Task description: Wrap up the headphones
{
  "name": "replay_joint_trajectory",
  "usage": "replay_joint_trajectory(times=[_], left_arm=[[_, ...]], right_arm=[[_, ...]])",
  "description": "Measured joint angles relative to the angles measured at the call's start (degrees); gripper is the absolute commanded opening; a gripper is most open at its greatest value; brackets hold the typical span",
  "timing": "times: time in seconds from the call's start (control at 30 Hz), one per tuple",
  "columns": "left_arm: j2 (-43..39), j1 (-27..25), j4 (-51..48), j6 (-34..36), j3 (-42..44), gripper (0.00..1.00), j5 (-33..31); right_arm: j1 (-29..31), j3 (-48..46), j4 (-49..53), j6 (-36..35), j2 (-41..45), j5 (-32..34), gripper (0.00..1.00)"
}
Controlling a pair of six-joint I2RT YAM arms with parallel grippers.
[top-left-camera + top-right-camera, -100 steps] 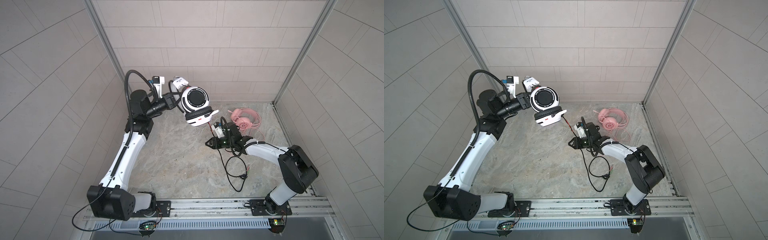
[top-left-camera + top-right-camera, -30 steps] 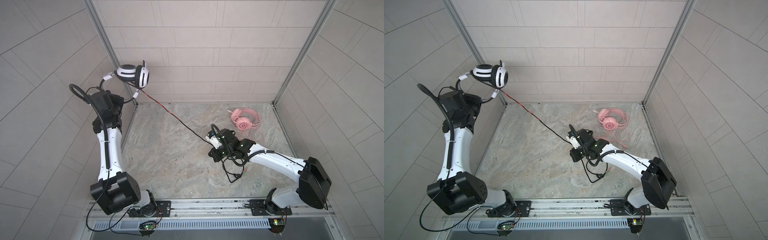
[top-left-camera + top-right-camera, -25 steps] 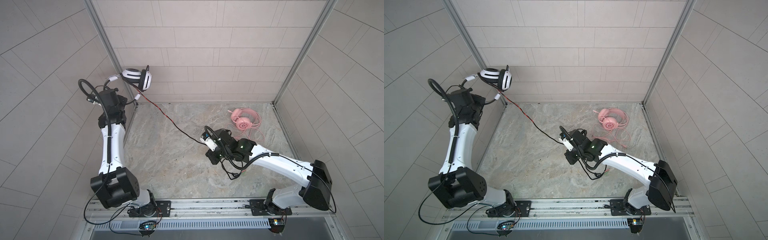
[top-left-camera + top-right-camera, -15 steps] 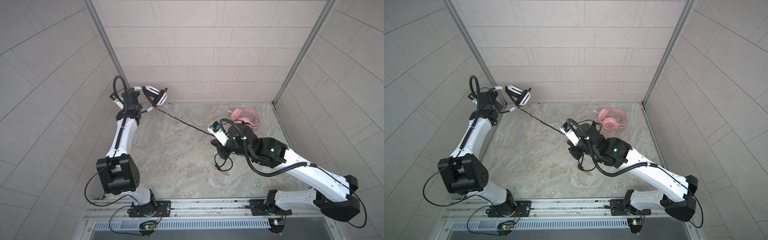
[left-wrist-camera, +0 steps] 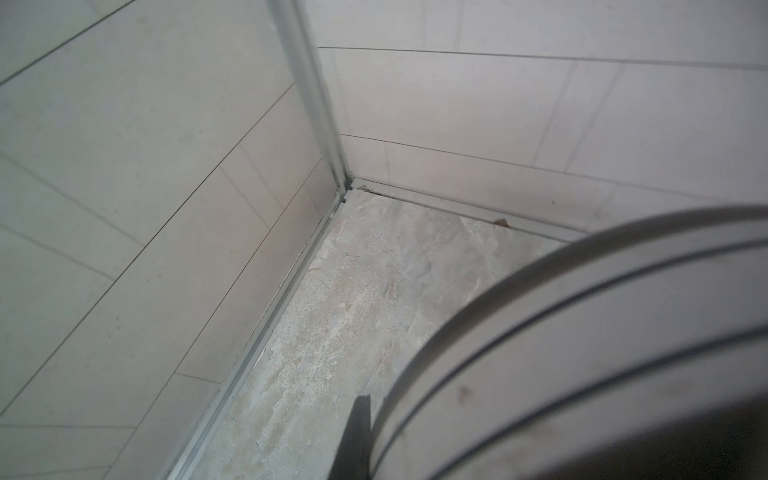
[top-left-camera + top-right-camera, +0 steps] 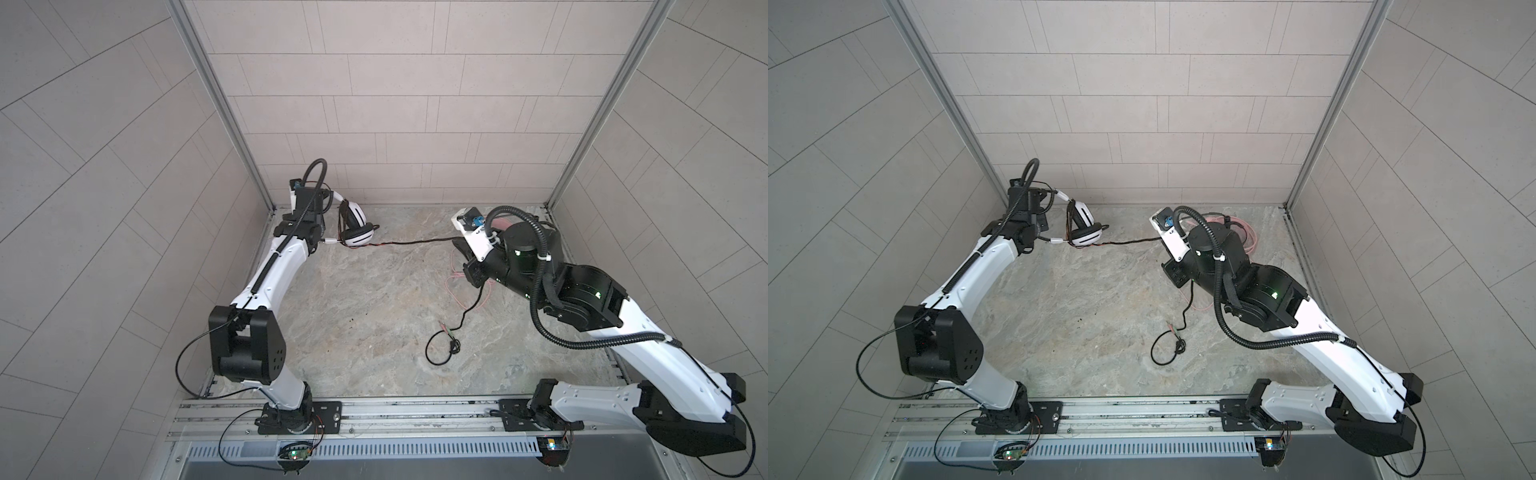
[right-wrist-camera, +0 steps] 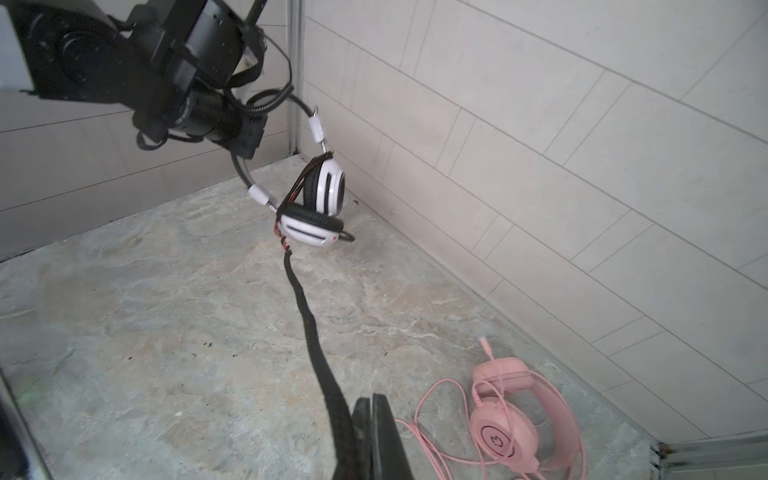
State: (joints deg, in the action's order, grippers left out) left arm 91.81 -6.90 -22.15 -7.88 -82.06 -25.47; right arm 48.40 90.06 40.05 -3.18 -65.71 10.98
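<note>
**Top views.** White-and-black headset [image 6: 353, 224]: just right of left corner post [image 6: 224, 104], lower and farther from it than half a second ago. Left gripper [image 6: 320, 222]: clamped shut on wire headband. Black-and-red cable [image 6: 409, 242]: runs taut from headset, away from post, to right gripper [image 6: 460, 244]. Slack tail looped on floor [image 6: 353, 316]. Pink headset [image 6: 1246, 232]: well apart from post, now mostly hidden behind right arm [image 6: 1258, 286].

**Left wrist.** Blurred grey headband close up, post [image 5: 316, 104] behind. Grip not discernible here.

**Right wrist.** Right gripper [image 7: 371, 432] pinched tight on cable [image 7: 307, 328]. White-and-black headset [image 7: 324, 199] hanging near post. Pink headset [image 7: 507, 432] flat on floor, far from post.
</note>
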Motion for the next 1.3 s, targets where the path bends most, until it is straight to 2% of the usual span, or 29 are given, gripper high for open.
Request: replay_joint_trajectory(times=[0.23,0.57,0.9,1.13,1.3], left_arm=[[0.0,-2.3,-3.9,13.7,0.0,0.0,9.2],[-0.5,-4.0,-9.4,22.8,-0.1,0.0,20.6],[-0.6,-4.4,-14.9,24.0,-3.6,0.0,30.1],[-3.1,-4.8,-15.8,23.5,-3.4,0.0,32.9],[-6.8,-6.9,-16.1,23.4,-1.2,0.0,34.1]], right_arm=[[-9.4,1.0,-2.4,-1.0,1.1,-2.4,0.0],[-19.0,-1.0,-4.9,1.9,1.1,-6.8,0.0],[-22.8,-1.9,-8.0,5.7,0.3,-9.9,0.0],[-25.5,0.6,-9.5,7.7,-4.2,-12.0,0.0],[-29.7,2.1,-12.7,10.2,-6.0,-13.7,0.0]])
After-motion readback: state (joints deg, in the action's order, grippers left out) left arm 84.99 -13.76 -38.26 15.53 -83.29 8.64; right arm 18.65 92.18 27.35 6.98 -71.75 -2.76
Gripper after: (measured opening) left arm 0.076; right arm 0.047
